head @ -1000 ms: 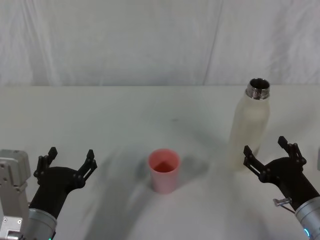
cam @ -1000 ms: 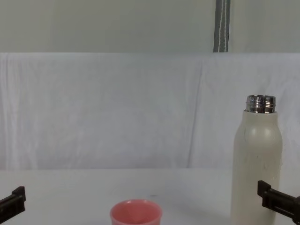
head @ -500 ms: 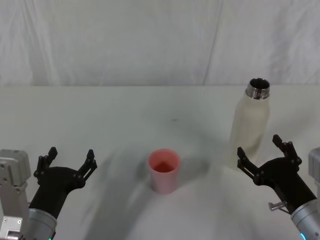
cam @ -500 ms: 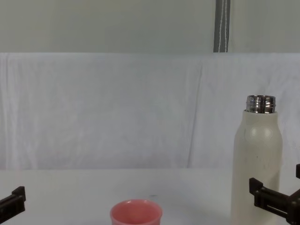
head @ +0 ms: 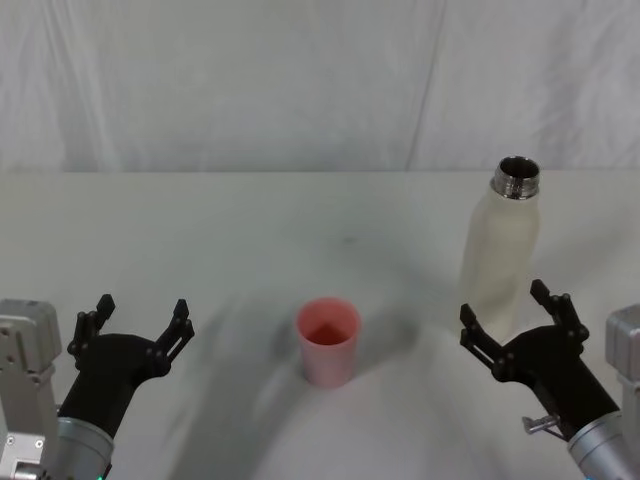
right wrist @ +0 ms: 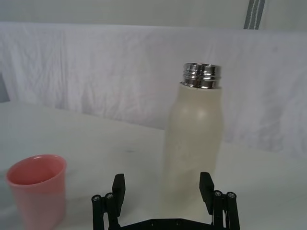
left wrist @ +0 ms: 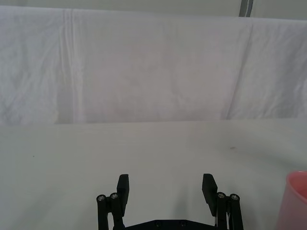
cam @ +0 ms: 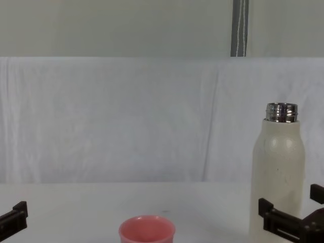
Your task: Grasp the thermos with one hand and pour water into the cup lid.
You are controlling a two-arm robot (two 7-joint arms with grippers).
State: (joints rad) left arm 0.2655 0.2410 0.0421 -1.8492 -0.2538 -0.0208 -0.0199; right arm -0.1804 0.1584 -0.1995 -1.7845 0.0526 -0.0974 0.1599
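White cloth covers the table [head: 250,220] and hangs as a backdrop behind it. On the table's right side stands the thermos [head: 499,247], upright, cap off, its steel neck bare. Left of it, near the table's middle and well apart, sits the pink cup lid [head: 327,341], upright. Just in front of the thermos is the right gripper [head: 510,321], jaws spread wide short of the bottle's body, not touching it. At the near left is the left gripper [head: 137,320], also open and holding nothing.
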